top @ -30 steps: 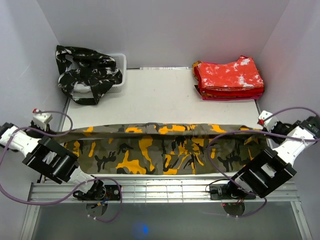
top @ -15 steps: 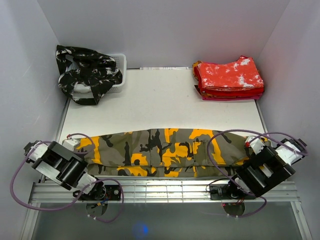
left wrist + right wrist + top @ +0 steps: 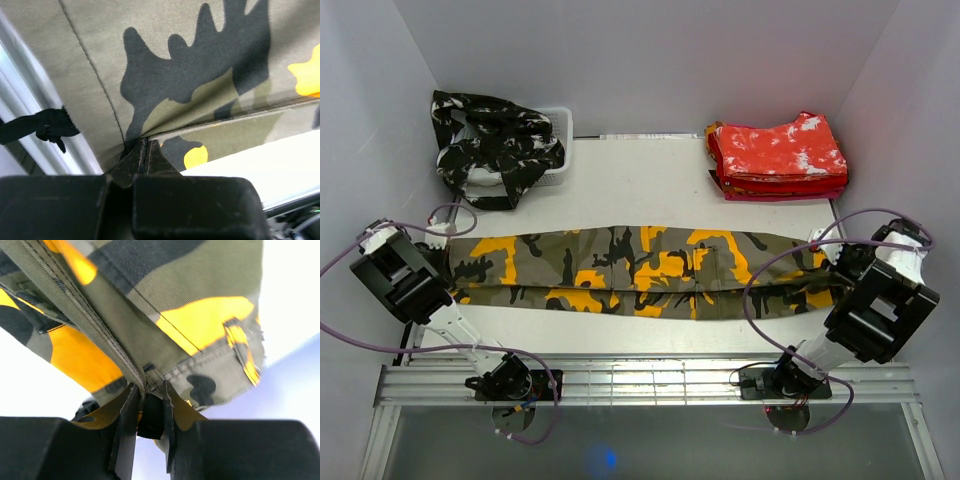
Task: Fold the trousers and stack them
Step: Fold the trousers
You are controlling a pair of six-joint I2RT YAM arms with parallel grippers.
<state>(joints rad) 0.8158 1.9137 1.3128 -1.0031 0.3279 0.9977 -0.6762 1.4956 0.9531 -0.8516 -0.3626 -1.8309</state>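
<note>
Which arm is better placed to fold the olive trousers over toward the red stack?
Probably the left. The left gripper pinches the end of the olive trousers farthest from the red stack; the right gripper holds the end nearest it and can anchor.

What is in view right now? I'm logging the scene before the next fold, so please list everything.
olive trousers: one pair, olive with orange-yellow and black patches, spread left to right across the table's near half
black-and-white trousers: one heap, black with white, draped over the basket, far left corner
red trousers: one folded stack, red with white, far right corner; number of pairs unclear
basket: one, white, far left corner
table: one, white
cables: purple, looping beside each arm
left gripper: one, black, shut on the olive trousers' left end
right gripper: one, black, shut on their right end
</note>
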